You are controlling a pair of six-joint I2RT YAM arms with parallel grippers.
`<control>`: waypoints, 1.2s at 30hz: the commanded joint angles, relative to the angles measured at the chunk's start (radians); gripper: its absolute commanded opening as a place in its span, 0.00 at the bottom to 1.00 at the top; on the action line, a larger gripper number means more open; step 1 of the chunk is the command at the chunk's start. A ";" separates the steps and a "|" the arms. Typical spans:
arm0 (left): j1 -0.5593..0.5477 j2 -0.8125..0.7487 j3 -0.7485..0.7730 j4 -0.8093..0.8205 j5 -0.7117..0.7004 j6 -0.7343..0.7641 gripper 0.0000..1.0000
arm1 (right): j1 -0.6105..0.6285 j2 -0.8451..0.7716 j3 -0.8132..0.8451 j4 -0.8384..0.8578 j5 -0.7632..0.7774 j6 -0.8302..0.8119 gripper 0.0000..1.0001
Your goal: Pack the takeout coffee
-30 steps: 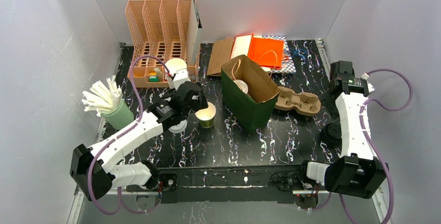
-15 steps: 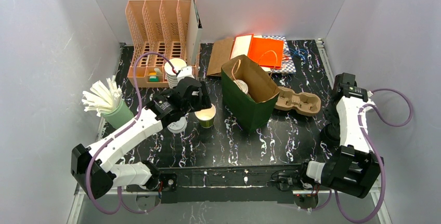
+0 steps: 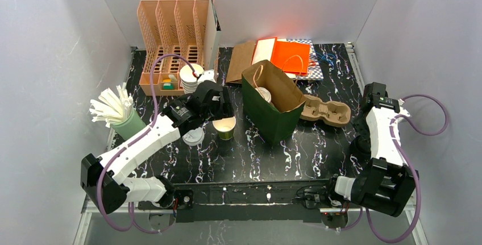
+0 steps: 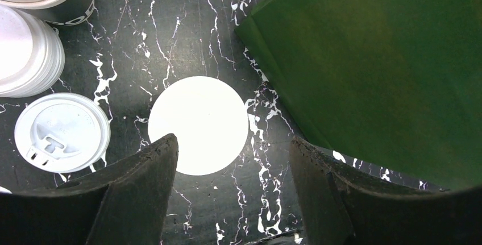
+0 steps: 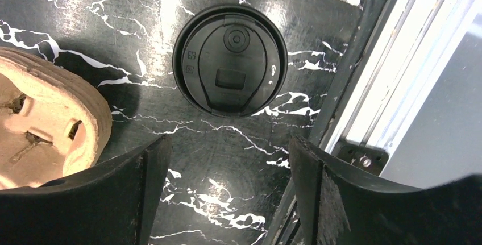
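An open paper cup (image 3: pixel 225 127) with greenish sides and a pale inside stands on the black table, left of the upright open green paper bag (image 3: pixel 273 106). A white cup (image 3: pixel 262 93) shows inside that bag. My left gripper (image 3: pixel 217 104) is open and empty, hovering just behind and above the open cup. In the left wrist view the cup (image 4: pixel 198 124) is a white disc just ahead of the left gripper (image 4: pixel 233 199), with the bag (image 4: pixel 375 69) to the right. My right gripper (image 3: pixel 364 127) is open and empty above a black lid (image 5: pixel 230 60).
A loose white lid (image 3: pixel 193 137) lies left of the cup and shows in the left wrist view (image 4: pixel 61 132). Stacked white cups and lids (image 3: pixel 190 77) stand behind. A straw holder (image 3: pixel 122 117), a peach organiser (image 3: pixel 170 34), flat bags (image 3: pixel 278 57) and a pulp cup carrier (image 3: pixel 327 111) surround it.
My left gripper has shifted slightly right. My right arm has folded back from the far right corner toward the black lid.
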 commanded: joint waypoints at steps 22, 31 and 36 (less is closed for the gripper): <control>-0.003 0.042 0.064 -0.045 0.006 0.031 0.71 | -0.159 0.131 -0.015 0.136 -0.128 -0.138 0.98; -0.003 0.060 0.085 -0.045 0.000 0.070 0.71 | -0.194 0.168 0.003 0.152 -0.153 -0.121 0.98; -0.002 0.060 0.093 -0.053 -0.015 0.083 0.71 | -0.206 0.166 -0.031 0.170 -0.153 -0.116 0.98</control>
